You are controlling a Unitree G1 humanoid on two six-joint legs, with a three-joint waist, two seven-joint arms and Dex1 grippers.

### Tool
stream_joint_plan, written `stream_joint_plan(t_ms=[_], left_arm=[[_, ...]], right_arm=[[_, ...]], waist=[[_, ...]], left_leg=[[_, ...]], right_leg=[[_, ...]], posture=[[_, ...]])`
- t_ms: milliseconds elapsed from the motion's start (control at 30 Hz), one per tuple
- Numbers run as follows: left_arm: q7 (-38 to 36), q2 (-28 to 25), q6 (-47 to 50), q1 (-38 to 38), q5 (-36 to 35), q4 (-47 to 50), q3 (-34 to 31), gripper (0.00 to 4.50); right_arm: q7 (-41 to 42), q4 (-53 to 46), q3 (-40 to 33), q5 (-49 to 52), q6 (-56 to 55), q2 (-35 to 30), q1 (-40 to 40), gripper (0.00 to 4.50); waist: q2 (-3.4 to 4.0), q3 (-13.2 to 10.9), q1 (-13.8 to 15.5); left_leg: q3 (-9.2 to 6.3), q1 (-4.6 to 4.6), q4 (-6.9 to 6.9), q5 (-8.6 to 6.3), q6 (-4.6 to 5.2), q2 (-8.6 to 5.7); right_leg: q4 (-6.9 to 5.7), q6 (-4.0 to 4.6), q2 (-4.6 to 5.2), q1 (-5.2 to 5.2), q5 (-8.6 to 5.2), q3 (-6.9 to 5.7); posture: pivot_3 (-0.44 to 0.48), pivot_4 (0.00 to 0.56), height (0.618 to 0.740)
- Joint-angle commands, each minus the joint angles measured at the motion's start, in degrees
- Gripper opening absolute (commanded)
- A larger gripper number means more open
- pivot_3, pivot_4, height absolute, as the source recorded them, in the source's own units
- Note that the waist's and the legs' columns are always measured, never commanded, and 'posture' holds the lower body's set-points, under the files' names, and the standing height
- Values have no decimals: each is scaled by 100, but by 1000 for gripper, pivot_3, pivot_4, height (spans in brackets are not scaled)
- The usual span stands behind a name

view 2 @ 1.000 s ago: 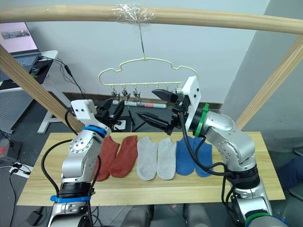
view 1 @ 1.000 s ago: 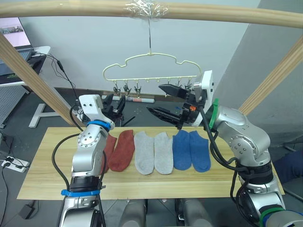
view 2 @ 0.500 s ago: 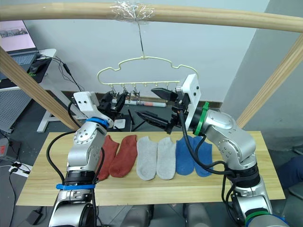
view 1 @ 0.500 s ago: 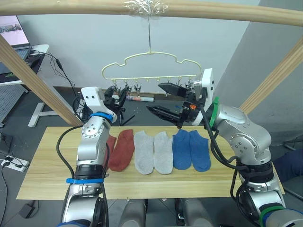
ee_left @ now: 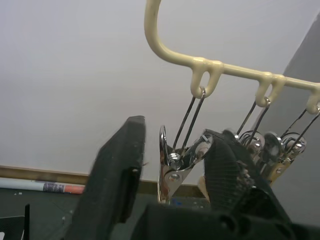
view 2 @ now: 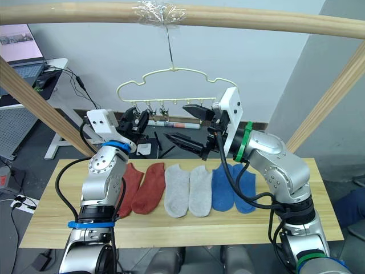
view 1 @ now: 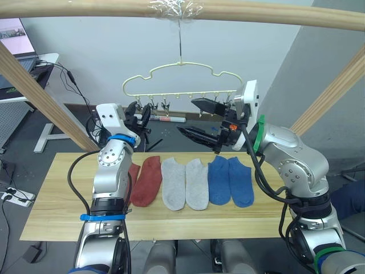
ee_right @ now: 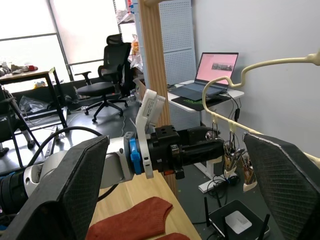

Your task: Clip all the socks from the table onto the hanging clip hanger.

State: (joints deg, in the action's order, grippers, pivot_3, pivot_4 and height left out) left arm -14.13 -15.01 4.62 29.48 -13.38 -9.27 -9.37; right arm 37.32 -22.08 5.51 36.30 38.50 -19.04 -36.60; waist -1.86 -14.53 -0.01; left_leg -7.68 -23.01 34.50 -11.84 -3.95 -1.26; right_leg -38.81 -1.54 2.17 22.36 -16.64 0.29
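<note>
Six socks lie in a row on the table (view 1: 51,211): two rust-red (view 1: 149,180), two grey (view 1: 173,184) and two blue (view 1: 240,181). My left arm partly hides the leftmost red one. The pale yellow-green clip hanger (view 1: 182,67) hangs by its hook from the top pole. My left gripper (view 1: 138,116) is raised to the hanger's left end and half closed, with the leftmost metal clip (ee_left: 172,167) between its fingers. My right gripper (view 1: 186,117) is held wide open below the hanger's right half, above the grey socks, holding nothing.
A thick wooden pole frame spans the scene: a top beam (view 1: 274,16) and slanting legs at the left (view 1: 40,94) and right (view 1: 333,85). A desk with a laptop (view 1: 14,37) stands at the back left. An office chair (ee_right: 107,55) stands further off.
My left gripper rose and moved in to the hanger's left clips during the first half second, then stayed. The right gripper has hardly moved. The socks have not moved.
</note>
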Motion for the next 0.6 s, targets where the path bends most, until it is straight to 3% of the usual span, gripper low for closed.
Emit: stream_joint_plan(t_ms=[33,167,433,600], left_arm=[[24,18,-129,209,-19,146,-55,885],[-10,30,-120,250,-38,158,-59,125],[-72,-87,5,94,32,201,-31,114],[-134,-239,113,-151,39,308,-55,114]], right_arm=[[36,-106,-92,89,-76,21,0,4500],[18,-115,-91,109,-69,33,28,4500],[-152,-58,11,-142,16,-93,271,4500],[-159,594,474,-1351,-722,-663,1432,4500]], waist=[[-2,-4,1],[-2,-5,0],[-2,-7,3],[-2,-7,15]], left_leg=[[0,0,0,0,0,0],[1,0,0,0,0,0],[0,-1,-2,0,0,0],[1,-1,-5,0,0,0]], right_leg=[[0,0,0,0,0,-1],[0,-1,0,0,0,0],[3,-1,0,1,0,-1],[7,-4,3,0,-2,1]], posture=[[88,255,740],[89,256,740],[96,254,740],[101,253,740]])
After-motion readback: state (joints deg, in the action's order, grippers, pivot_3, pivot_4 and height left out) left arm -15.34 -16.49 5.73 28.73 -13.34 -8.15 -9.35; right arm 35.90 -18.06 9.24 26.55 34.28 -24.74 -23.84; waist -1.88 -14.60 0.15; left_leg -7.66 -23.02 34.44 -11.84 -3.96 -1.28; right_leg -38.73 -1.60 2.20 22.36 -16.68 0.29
